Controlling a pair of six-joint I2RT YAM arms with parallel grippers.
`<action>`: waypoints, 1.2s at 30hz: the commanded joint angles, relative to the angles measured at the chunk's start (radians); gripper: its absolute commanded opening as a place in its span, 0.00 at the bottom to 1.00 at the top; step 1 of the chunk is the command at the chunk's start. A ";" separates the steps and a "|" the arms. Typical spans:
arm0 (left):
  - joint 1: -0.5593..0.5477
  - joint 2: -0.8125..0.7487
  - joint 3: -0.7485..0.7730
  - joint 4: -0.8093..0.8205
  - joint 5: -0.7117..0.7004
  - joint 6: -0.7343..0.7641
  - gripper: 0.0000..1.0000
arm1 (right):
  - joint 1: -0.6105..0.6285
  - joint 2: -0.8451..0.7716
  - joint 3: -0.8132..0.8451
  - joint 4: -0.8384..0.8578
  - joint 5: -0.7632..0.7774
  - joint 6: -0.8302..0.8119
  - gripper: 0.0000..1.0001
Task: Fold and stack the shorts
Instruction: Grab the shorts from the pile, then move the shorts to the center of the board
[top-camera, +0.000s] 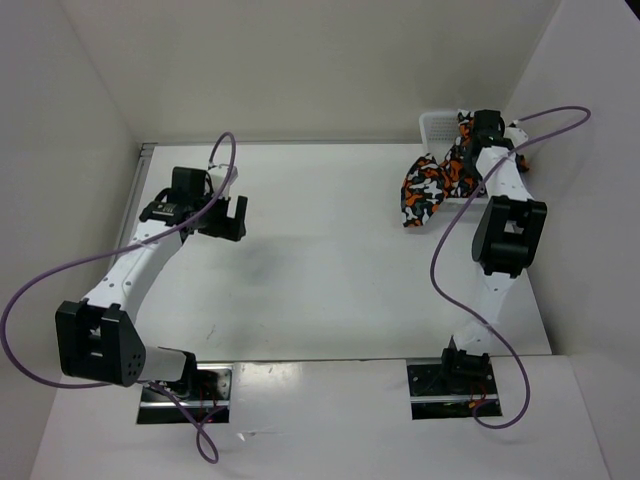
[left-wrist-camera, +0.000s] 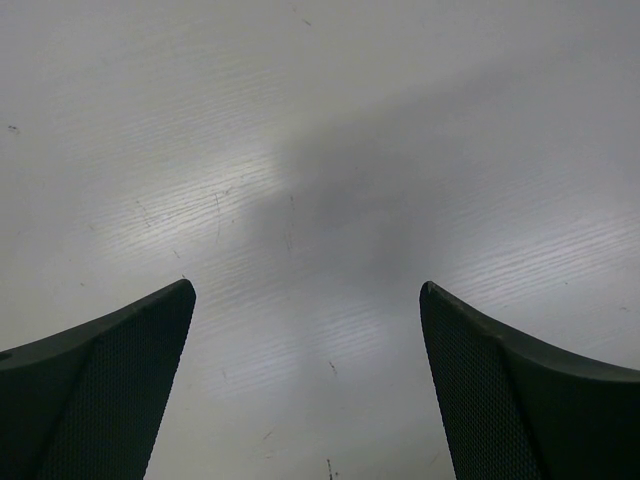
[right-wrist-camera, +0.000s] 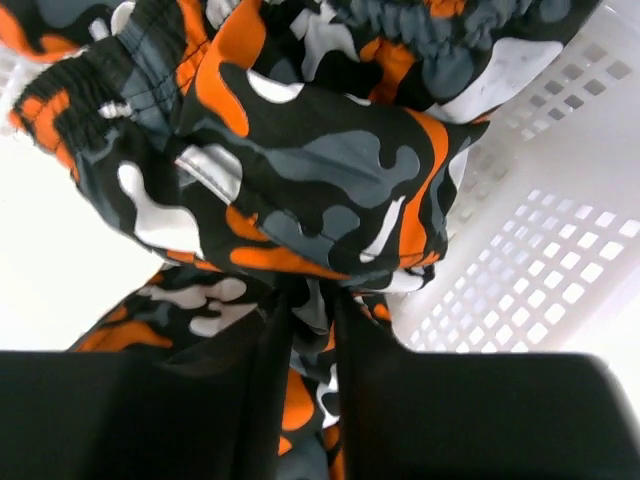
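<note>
The shorts (top-camera: 428, 188) hang half out of the basket (top-camera: 437, 124) in the far right corner. One part lies on the counter (top-camera: 320, 260). The right pincer (right-wrist-camera: 312, 325) is squeezed tight on a fold of the shorts, with cloth bunched between its two sides. The left pincer (left-wrist-camera: 306, 290) is wide apart over the counter, far from the shorts, and holds nothing.

The shorts look soft, light and floppy. I think they will sag and crumple when lifted, and thin cloth can slip out of a small pinch. The stretchy waist band looks like the best place to hold, since it is thicker. One pincer at each end of the band would let the shorts hang flat for folding.
</note>
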 joint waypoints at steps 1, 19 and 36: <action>-0.003 -0.001 0.038 -0.008 -0.006 0.004 1.00 | -0.005 0.019 0.056 -0.041 0.071 0.013 0.20; 0.010 -0.011 0.133 0.030 0.129 0.004 0.96 | 0.501 -0.101 1.244 -0.391 -0.131 -0.159 0.00; 0.218 -0.210 0.287 -0.077 0.050 0.004 1.00 | 0.846 -0.001 1.032 -0.681 0.191 -0.059 0.77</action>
